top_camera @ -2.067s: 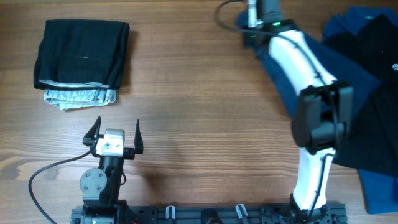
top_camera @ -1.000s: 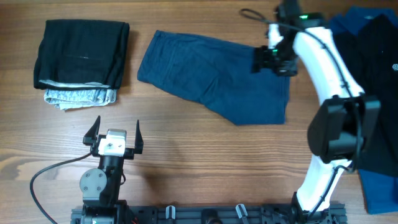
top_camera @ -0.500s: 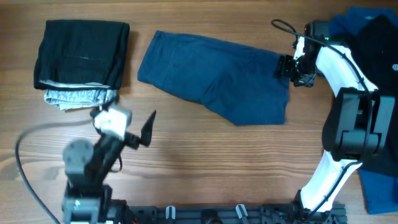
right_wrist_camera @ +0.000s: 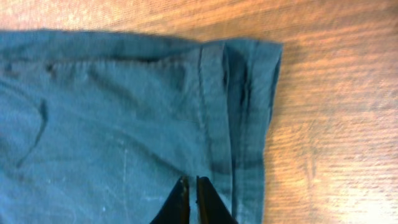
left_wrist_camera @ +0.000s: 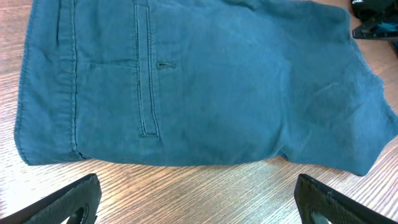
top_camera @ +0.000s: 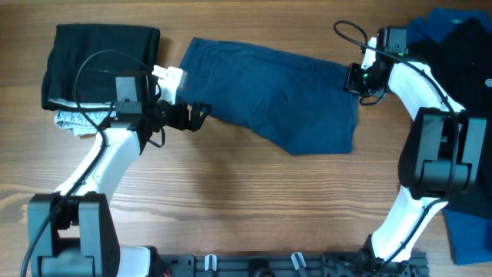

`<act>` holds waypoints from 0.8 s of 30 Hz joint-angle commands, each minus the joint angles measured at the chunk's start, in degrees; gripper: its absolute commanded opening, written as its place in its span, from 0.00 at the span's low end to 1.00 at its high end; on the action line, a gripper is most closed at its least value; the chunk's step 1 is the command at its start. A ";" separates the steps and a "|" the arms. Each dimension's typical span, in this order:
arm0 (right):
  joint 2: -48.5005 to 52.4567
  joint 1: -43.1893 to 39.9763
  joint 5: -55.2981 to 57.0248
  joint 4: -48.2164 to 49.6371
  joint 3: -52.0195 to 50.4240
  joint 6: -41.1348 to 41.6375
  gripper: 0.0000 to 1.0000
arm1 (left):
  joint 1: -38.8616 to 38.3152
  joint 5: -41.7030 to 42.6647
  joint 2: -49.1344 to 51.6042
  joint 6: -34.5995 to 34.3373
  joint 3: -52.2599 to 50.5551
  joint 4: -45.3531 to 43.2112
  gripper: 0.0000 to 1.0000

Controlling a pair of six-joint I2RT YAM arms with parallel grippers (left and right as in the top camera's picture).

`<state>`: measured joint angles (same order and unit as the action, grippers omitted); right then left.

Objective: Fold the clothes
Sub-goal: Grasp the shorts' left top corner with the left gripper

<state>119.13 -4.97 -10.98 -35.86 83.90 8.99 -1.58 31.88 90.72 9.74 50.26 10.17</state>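
The dark navy shorts lie spread flat in the middle of the table, waistband to the left. My left gripper is wide open and empty, just in front of the shorts' lower left edge. In the left wrist view its fingers frame bare wood below the shorts. My right gripper is at the shorts' right edge. In the right wrist view its fingers are closed to a thin gap on the fabric beside the hem.
A folded black garment lies on a light grey one at the far left. A pile of black and bright blue clothes fills the right edge. Bare wood lies in front of the shorts.
My right arm drew the shorts out of the pile and laid them mid-table. Its gripper has since moved to their right edge. My left arm has swung from the front up to the shorts' left edge.
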 commanded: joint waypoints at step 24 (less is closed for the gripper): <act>-0.33 0.31 -5.14 2.38 6.78 -1.60 0.44 | -5.49 -22.75 42.34 -8.70 77.90 34.21 0.61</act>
<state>119.13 -4.97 -15.03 -31.42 85.06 8.27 -7.09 15.40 130.52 -0.01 116.53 42.33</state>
